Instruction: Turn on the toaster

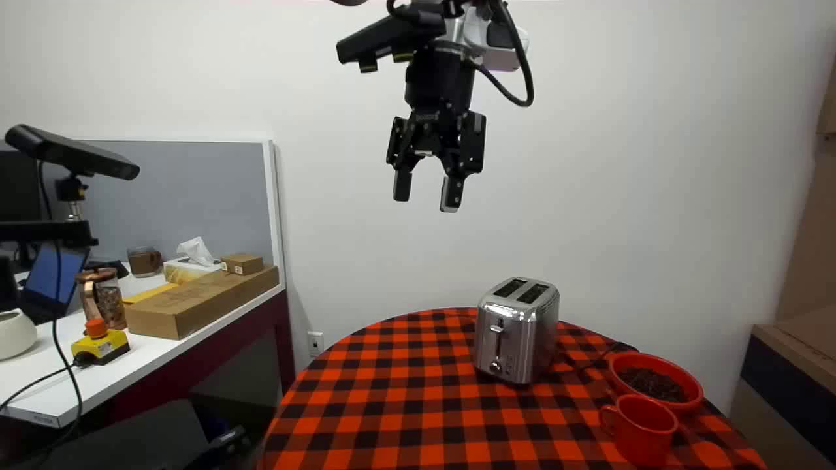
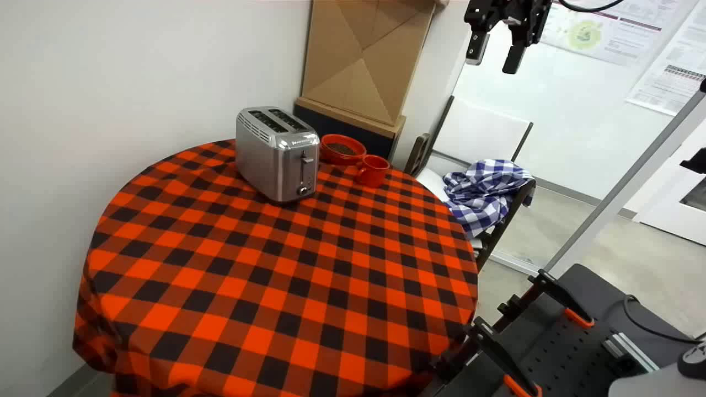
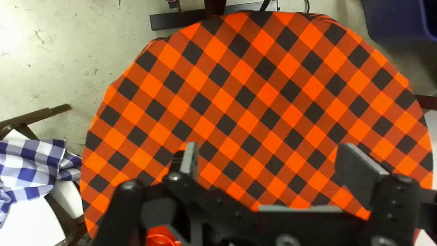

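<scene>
The shiny silver two-slot toaster (image 1: 513, 346) stands upright on the red and black checked table, and it also shows in an exterior view (image 2: 265, 160). Its lever (image 1: 498, 328) sits near the top of its slot on the narrow end face, with a round knob (image 1: 495, 367) below it. Both slots look dark. My gripper (image 1: 425, 199) is open and empty, high above the table and well apart from the toaster; it shows also in an exterior view (image 2: 494, 62). In the wrist view my open fingers (image 3: 268, 150) frame only checked cloth; the toaster is out of that view.
A red cup (image 1: 643, 431) and a red bowl (image 1: 692, 382) with dark contents stand beside the toaster. A dark cord (image 1: 591, 362) lies behind it. A wall rises close behind the table. A chair with a blue checked cloth (image 2: 485, 190) stands beside the table.
</scene>
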You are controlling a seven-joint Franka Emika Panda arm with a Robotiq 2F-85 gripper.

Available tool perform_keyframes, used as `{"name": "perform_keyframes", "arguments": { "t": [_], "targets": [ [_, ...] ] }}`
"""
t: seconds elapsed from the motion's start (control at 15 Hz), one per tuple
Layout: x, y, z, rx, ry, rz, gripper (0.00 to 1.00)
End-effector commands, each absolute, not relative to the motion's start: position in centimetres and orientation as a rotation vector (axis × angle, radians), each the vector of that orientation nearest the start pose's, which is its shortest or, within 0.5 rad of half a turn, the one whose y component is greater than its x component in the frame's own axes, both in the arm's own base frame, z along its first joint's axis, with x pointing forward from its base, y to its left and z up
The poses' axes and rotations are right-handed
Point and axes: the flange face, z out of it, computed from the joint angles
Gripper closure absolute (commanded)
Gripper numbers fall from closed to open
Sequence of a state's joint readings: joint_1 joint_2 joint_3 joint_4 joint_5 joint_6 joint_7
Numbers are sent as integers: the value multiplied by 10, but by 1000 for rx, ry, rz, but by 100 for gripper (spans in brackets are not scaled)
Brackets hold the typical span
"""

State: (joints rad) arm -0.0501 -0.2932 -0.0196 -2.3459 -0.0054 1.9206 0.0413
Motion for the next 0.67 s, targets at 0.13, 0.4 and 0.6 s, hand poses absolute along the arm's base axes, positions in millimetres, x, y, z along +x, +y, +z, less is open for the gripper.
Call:
{"name": "perform_keyframes", "arguments": {
  "t": [0.13, 0.4, 0.6],
  "targets": [
    [441, -30, 438, -3128, 163, 207, 0],
    [476, -23, 440, -3118, 140, 161, 0],
    [515, -3, 445, -3108, 48, 90, 0]
  ]
}}
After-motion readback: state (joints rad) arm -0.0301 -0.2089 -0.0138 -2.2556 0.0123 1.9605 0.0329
